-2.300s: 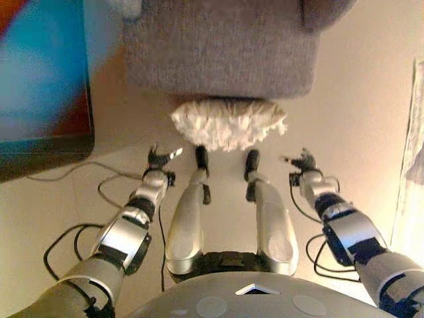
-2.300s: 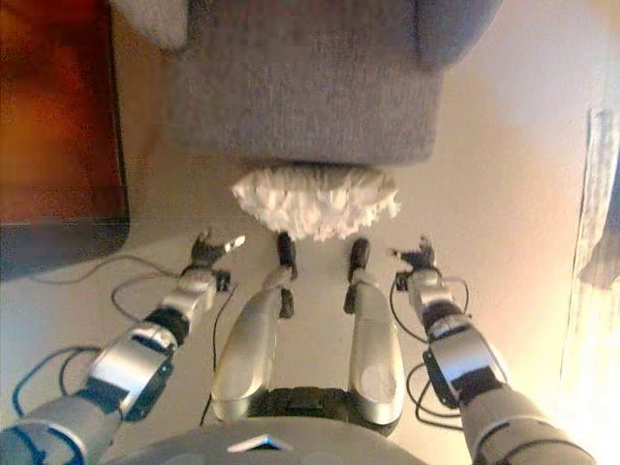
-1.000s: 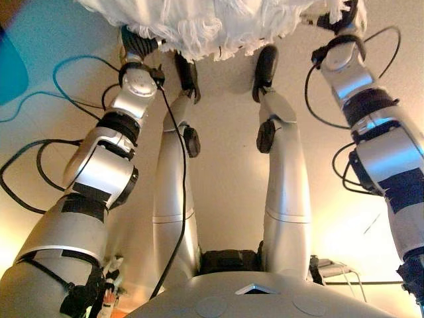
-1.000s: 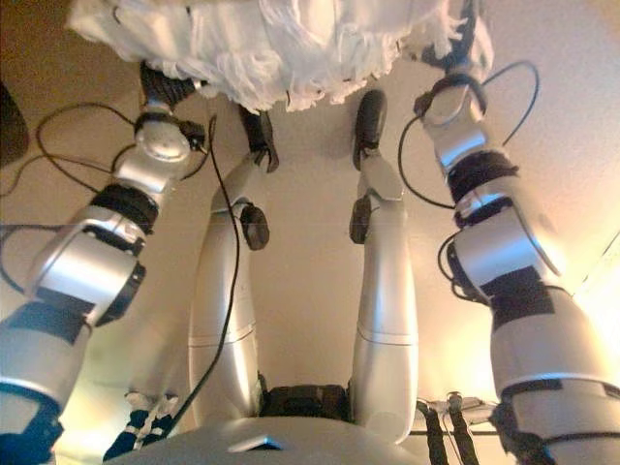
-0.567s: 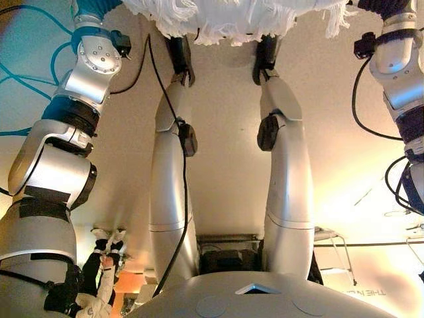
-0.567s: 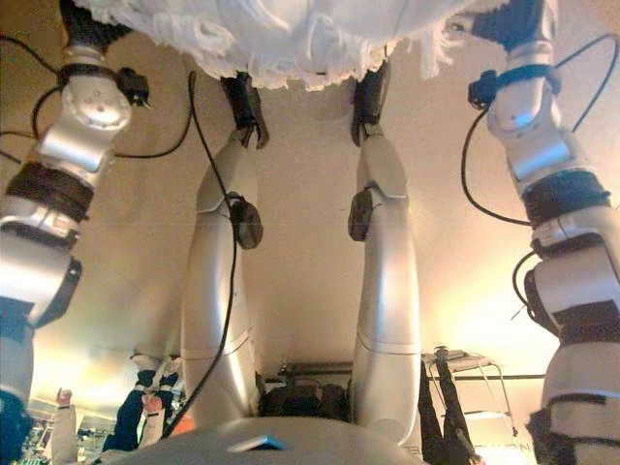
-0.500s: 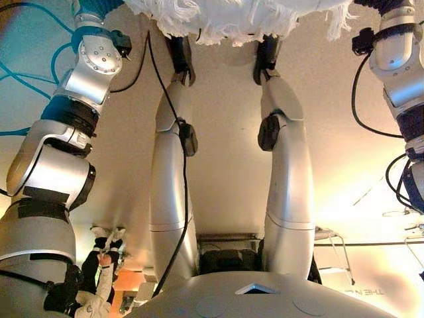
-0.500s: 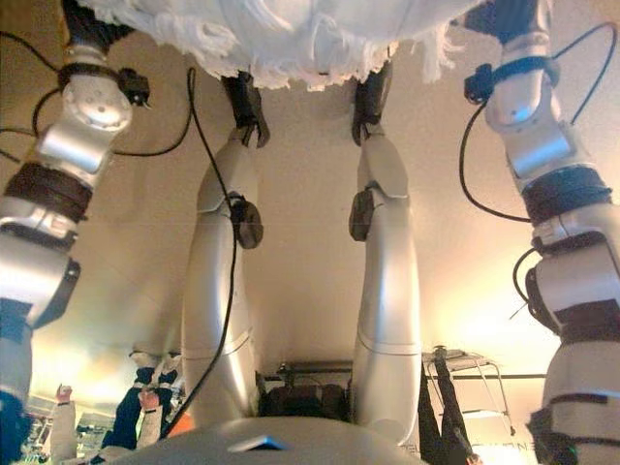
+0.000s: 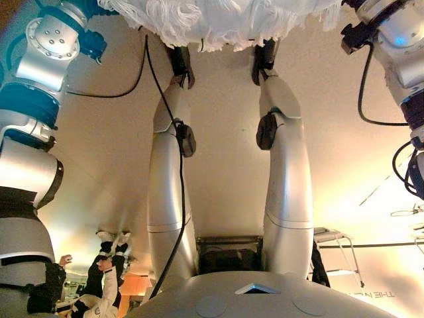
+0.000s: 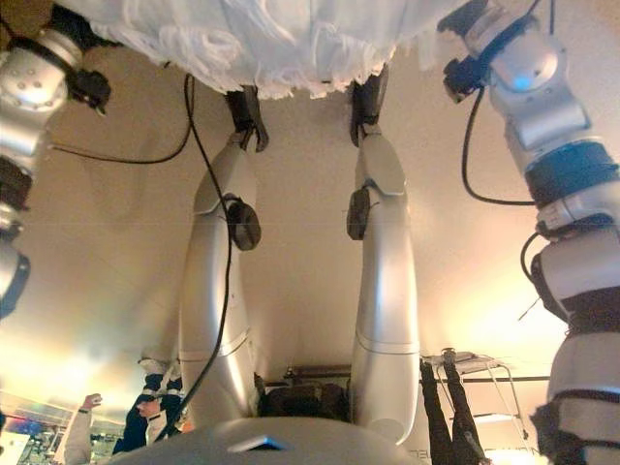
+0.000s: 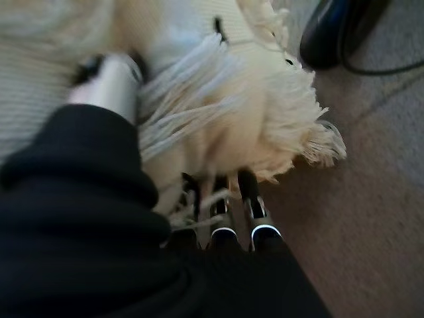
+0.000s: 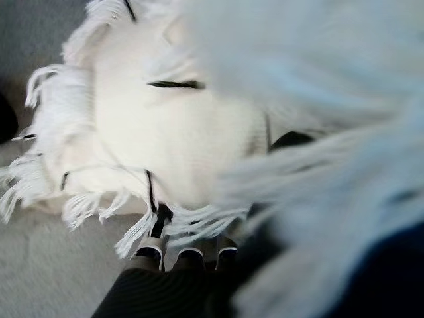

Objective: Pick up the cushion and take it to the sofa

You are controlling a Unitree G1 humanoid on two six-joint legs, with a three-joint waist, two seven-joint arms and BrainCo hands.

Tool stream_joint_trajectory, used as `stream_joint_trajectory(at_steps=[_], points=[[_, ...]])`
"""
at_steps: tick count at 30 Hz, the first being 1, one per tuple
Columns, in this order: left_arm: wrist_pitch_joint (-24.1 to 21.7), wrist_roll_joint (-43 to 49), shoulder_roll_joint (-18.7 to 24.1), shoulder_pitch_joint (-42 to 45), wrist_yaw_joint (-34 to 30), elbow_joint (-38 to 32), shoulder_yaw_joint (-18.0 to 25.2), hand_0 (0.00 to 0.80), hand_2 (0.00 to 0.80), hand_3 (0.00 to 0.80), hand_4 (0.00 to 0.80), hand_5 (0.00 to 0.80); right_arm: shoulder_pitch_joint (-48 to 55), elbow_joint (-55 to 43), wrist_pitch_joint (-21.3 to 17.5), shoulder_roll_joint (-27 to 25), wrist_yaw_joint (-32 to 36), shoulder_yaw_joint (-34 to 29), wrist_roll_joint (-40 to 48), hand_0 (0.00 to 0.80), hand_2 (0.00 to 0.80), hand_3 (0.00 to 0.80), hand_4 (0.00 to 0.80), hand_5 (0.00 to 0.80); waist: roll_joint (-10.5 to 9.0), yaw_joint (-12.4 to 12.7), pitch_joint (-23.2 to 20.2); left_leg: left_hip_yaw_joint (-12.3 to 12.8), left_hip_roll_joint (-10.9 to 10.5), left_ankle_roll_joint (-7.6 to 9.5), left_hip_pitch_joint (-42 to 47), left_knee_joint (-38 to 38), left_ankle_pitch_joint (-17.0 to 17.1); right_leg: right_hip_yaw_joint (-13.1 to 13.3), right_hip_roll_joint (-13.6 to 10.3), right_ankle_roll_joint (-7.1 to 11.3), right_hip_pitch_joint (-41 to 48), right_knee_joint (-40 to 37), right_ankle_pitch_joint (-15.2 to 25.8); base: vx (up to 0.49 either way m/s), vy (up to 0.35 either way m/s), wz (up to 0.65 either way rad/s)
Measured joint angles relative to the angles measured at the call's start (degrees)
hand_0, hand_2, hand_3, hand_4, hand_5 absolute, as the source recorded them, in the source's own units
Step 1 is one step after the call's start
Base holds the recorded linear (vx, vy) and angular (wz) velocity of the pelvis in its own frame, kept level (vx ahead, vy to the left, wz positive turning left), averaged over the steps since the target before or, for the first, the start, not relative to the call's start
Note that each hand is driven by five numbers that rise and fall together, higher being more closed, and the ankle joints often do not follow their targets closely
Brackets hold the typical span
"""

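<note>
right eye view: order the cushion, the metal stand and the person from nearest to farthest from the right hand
1. cushion: across the top of the view, right up against the right hand.
2. metal stand: lower right, on the hand's own side.
3. person: lower left corner, diagonally across the view, farthest.

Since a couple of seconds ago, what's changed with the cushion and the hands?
Then the white fringed cushion lay on the floor by the grey sofa, both hands open short of it. Now the left hand and right hand are closing on it from either side, fingers buried in fringe. The camera tilted down too. The cushion still isn't on the sofa.
</note>
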Motion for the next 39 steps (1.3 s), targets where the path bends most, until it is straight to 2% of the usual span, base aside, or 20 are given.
stream_joint_trajectory(at_steps=[4, 9, 17, 22, 27, 33, 36, 39], points=[[0.0, -0.6, -0.3, -0.7, -1.8, -1.4, -2.7, 0.800, 0.800, 0.800, 0.800, 0.800, 0.0, 0.0, 2.1, -1.3, 1.1, 0.8, 0.5, 0.800, 0.800, 0.800, 0.800, 0.800, 0.00, 0.0, 0.0, 0.1, 0.0, 0.00, 0.0, -0.5, 0.0, 0.1, 0.0, 0.01, -0.2, -0.3, 0.0, -0.016, -0.015, 0.00], [0.5, -0.6, -1.4, -0.7, -1.9, -2.5, -4.2, 0.800, 0.800, 0.800, 0.800, 0.800, 0.2, 0.1, 2.3, -2.4, 1.2, 1.8, 1.1, 0.800, 0.800, 0.800, 0.800, 0.800, 0.00, -0.1, 0.0, 0.3, 0.0, -0.03, 0.0, -1.5, 0.0, 0.1, 0.2, -0.07, -0.5, -1.1, 0.1, -0.026, -0.028, -0.01], [0.5, -4.6, -1.3, -0.3, -1.7, -3.2, -3.8, 0.800, 0.800, 0.800, 0.800, 0.800, 0.5, -0.1, 1.7, -2.5, 0.6, 1.0, 3.5, 0.800, 0.800, 0.800, 0.800, 0.800, 0.02, 0.4, 0.0, 0.2, 0.1, -0.24, 0.0, -2.7, -0.1, 0.1, 0.3, -0.06, -0.5, -2.3, 0.2, 0.000, 0.000, 0.00], [0.5, -9.0, -1.9, 5.7, -2.0, -6.6, -0.5, 0.800, 0.800, 0.800, 0.800, 0.800, 6.4, -3.7, 1.3, -2.3, -1.6, -3.5, 3.6, 0.800, 0.800, 0.800, 0.800, 0.800, 0.04, 1.1, 0.0, 0.1, 0.0, -0.25, 2.9, -2.8, -0.1, 0.1, 0.3, -0.03, 2.5, -2.4, 0.2, -0.006, -0.010, -0.03], [-1.6, -11.8, -4.5, 19.9, -2.4, -11.2, 5.2, 0.800, 0.800, 0.800, 0.800, 0.800, 19.3, -7.4, -0.7, 0.5, -3.0, -8.1, 2.4, 0.800, 0.800, 0.800, 0.800, 0.800, -0.01, 1.2, 0.0, -0.8, -0.2, -0.54, 14.3, -3.8, -0.3, -0.1, 0.3, 0.43, 14.1, -4.0, 0.1, 0.001, -0.032, -0.12], [-4.3, -13.4, -9.3, 36.8, -3.2, -19.0, 11.7, 0.800, 0.800, 0.800, 0.800, 0.800, 38.4, -12.8, -4.3, 5.2, -5.2, -16.7, -1.2, 0.800, 0.800, 0.800, 0.800, 0.800, -0.25, 1.3, 0.0, -1.4, -0.6, -0.48, 30.4, -9.2, 0.1, -1.2, 0.3, 1.27, 30.7, -9.5, 0.5, 0.037, -0.061, -0.05], [-4.3, -13.4, -10.8, 44.3, -3.6, -20.7, 13.5, 0.800, 0.800, 0.800, 0.800, 0.800, 46.5, -15.6, -4.6, 7.8, -5.5, -18.4, -2.6, 0.800, 0.800, 0.800, 0.800, 0.800, -1.51, 1.4, 0.1, -1.3, -0.6, -0.53, 40.8, -13.1, 0.2, -2.2, 0.4, 1.38, 41.2, -12.8, 0.4, 0.066, -0.030, -0.04], [-4.3, -13.4, -11.5, 50.0, -4.5, -24.6, 17.2, 0.800, 0.800, 0.800, 0.800, 0.800, 52.9, -21.2, -4.7, 9.1, -5.6, -20.8, -3.9, 0.800, 0.800, 0.800, 0.800, 0.800, -2.30, 1.6, 0.1, -1.4, -0.7, -0.66, 50.6, -17.6, 0.8, -3.8, 0.3, 1.19, 50.9, -16.4, 0.5, 0.034, -0.014, 0.03]])
